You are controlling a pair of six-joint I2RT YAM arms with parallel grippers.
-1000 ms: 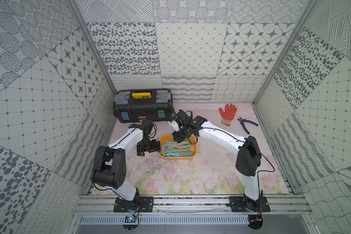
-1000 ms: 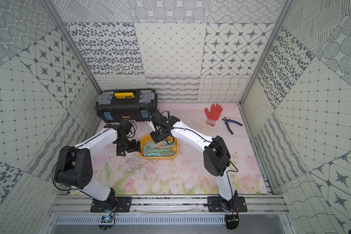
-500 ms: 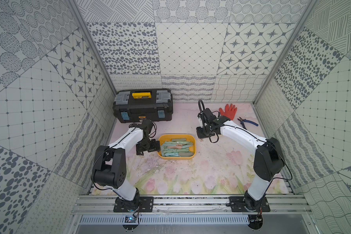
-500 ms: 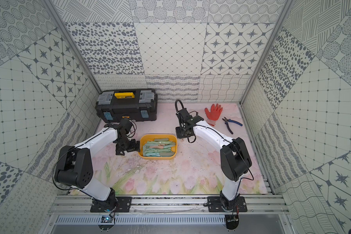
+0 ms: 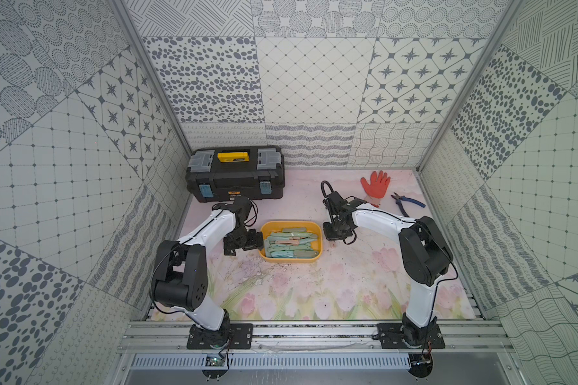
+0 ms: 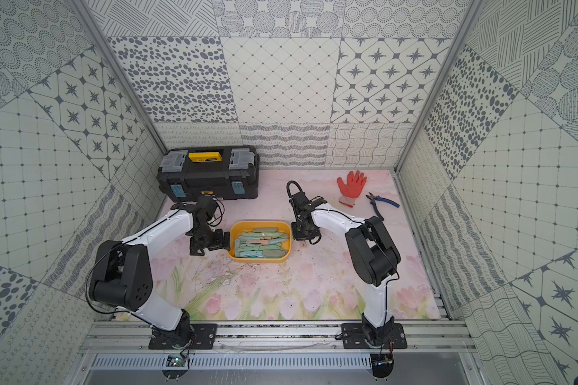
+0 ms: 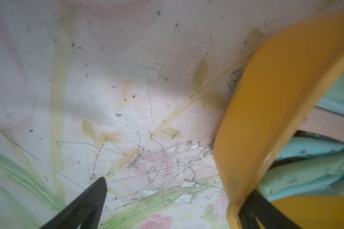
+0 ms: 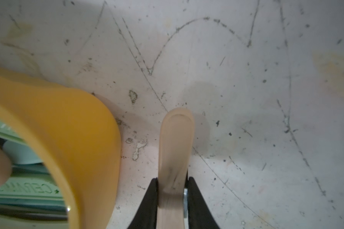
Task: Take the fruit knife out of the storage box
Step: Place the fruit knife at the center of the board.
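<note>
Floral table carries the yellow storage box; left jaws stand wide apart astride its end wall, while right jaws are clamped on the beige fruit knife, its long axis running straight ahead of them, outside the box just beside.

Soft overhead light; crisp from above, murky up close.
In both top views the tabletop is bright and evenly lit, and the arms throw only faint, short shadows on it. The wrist views are dimmer and hazy. The storage box is a blurred orange sweep near the lens, and the fruit knife in the right pincer looks smeared beside its own pale grey shadow.
</note>
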